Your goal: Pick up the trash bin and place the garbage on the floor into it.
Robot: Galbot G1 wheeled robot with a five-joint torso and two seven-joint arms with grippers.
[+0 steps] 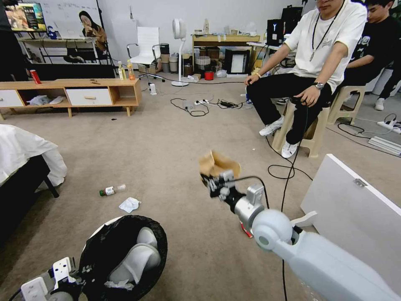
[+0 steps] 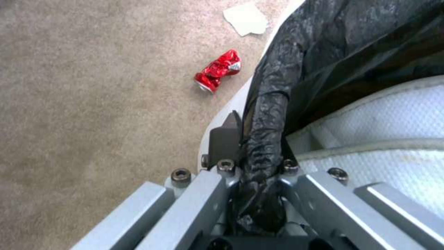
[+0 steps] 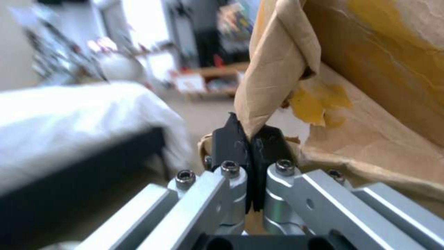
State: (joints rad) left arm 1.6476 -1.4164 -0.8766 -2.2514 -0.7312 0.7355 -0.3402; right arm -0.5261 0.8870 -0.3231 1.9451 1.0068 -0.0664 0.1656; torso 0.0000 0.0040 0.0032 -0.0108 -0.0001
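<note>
Brown paper bag (image 3: 277,69) pinched between right gripper (image 3: 249,139) jaws, seemingly airborne.

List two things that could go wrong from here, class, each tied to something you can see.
1. The right gripper pinches only a thin folded edge of the crumpled brown paper bag, held off to the side of the small white bin lined with black plastic; the paper might tear or slip before reaching it.
2. The left gripper clamps the bin by its rim and liner alone; the bin could tilt, spilling the white items inside.
</note>
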